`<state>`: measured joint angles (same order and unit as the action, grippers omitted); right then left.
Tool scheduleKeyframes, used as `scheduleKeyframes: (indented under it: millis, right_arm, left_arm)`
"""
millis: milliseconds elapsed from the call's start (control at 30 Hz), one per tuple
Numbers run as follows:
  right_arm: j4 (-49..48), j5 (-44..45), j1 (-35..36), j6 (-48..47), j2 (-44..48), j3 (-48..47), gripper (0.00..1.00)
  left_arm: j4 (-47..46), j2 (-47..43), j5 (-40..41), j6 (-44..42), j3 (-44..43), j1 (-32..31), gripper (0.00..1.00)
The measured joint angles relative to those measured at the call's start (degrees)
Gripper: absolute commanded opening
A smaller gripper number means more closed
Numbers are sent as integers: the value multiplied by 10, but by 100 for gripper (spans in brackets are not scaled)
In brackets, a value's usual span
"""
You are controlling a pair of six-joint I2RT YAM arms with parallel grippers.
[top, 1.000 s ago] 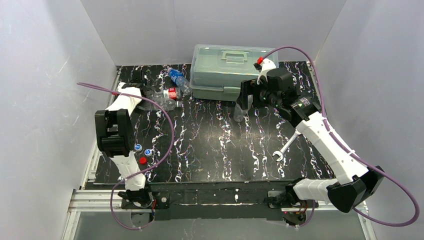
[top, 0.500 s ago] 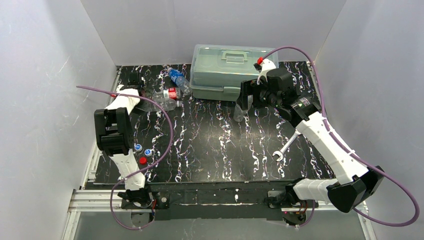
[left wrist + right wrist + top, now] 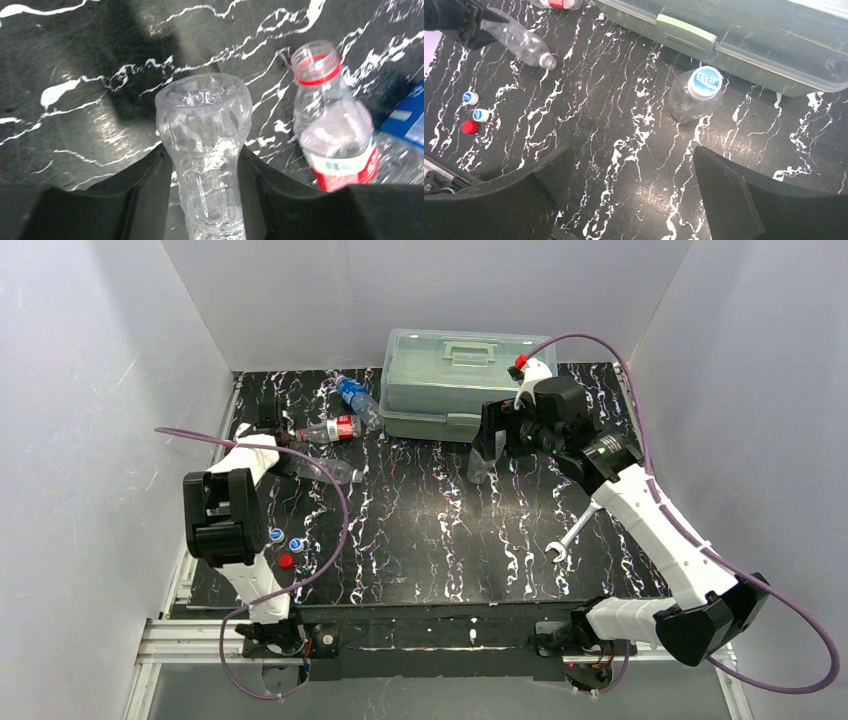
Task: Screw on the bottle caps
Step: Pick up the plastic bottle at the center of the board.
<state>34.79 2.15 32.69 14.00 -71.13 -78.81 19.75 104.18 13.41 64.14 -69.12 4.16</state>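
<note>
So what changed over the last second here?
The left fingers began closing around the plain bottle as it shifted toward the near edge, away from the red-label bottle. The open right fingers, loose caps, wrench and box stayed put.

White arm shells, black joints, black left hand and right hand, purple cables.

3 pale walls enclose a black, seemingly marbled table.
</note>
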Motion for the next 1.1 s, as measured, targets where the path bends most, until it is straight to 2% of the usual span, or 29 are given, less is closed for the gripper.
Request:
scheduleKeyframes:
  millis: [233,433,567,733,867,1000,1100]
  right_arm:
    - [0,-24,0,11,9,0,99]
    - [-9,-54,13,28,12,0,98]
    - [-28,-55,57,38,12,0,98]
    - [-54,-13,162,42,6,2,98]
    - [-94,27,231,54,-4,33,92]
    - [-116,65,258,69,-23,69,80]
    - [-127,99,277,79,-45,75,77]
  left_arm:
    - [0,-73,-52,-43,79,0,30]
    - [5,-146,-169,-77,133,-2,29]
    - [5,-209,-250,-84,137,-10,29]
    - [-1,-293,-309,-69,137,-34,29]
    - [-8,-338,-333,-37,138,-68,29]
    - [-19,-366,-339,3,150,-96,29]
    - [-23,-376,-334,26,158,-110,29]
